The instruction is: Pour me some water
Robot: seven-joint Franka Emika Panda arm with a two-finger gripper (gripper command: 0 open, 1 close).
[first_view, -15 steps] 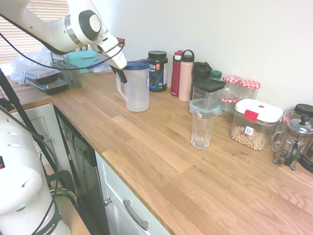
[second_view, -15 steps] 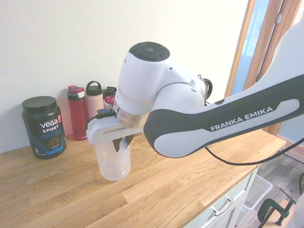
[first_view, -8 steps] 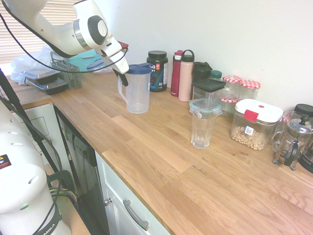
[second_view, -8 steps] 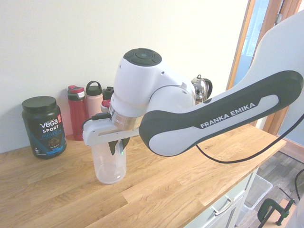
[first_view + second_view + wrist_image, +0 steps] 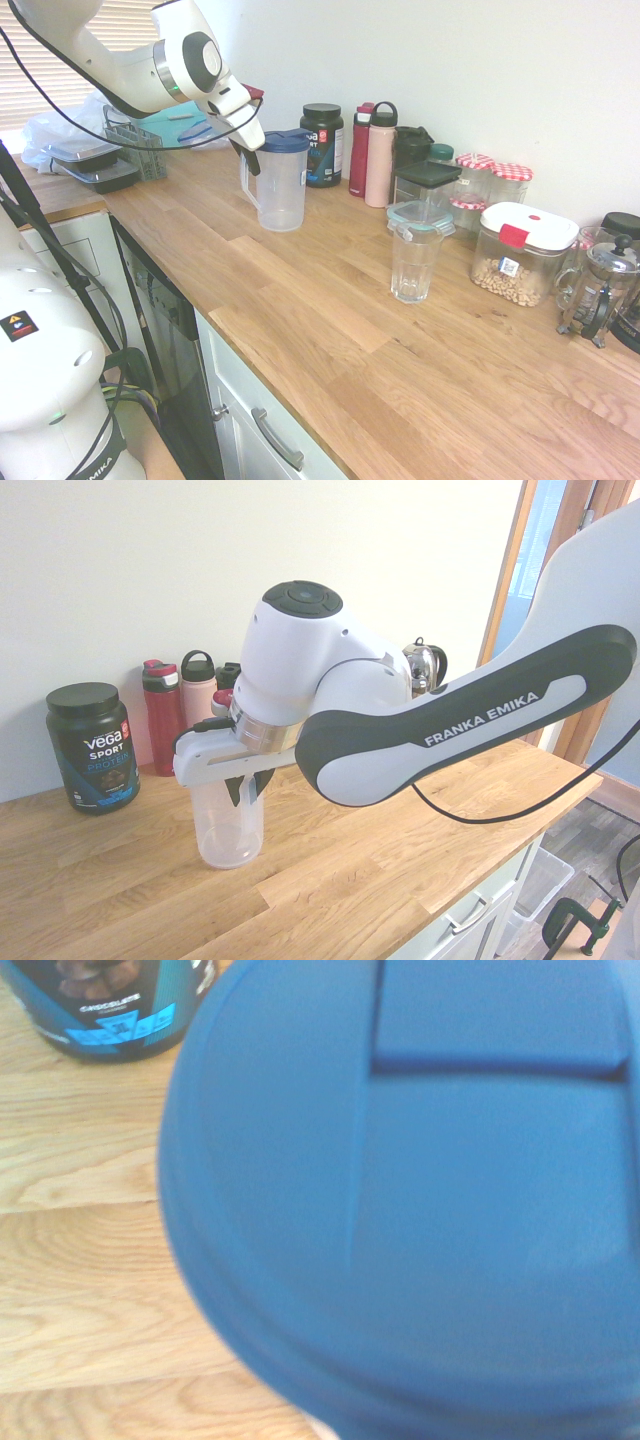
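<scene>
The gripper (image 5: 250, 158) has its jaws closed on the handle of the blue-lidded pitcher (image 5: 279, 180), upright on the wooden surface (image 5: 330, 300) well apart from the ribbed tumbler (image 5: 413, 262), apparently ready for lifting; the water is too clear to discern.

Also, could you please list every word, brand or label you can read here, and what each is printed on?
"FRANKA EMIKA": on the robot arm.
"Vega SPORT PROTEIN": on the black protein tub.
The tub's smaller print is too small to read; its label in the wrist view is blurred.
"MIKA": on the robot base, partly cut off.
</scene>
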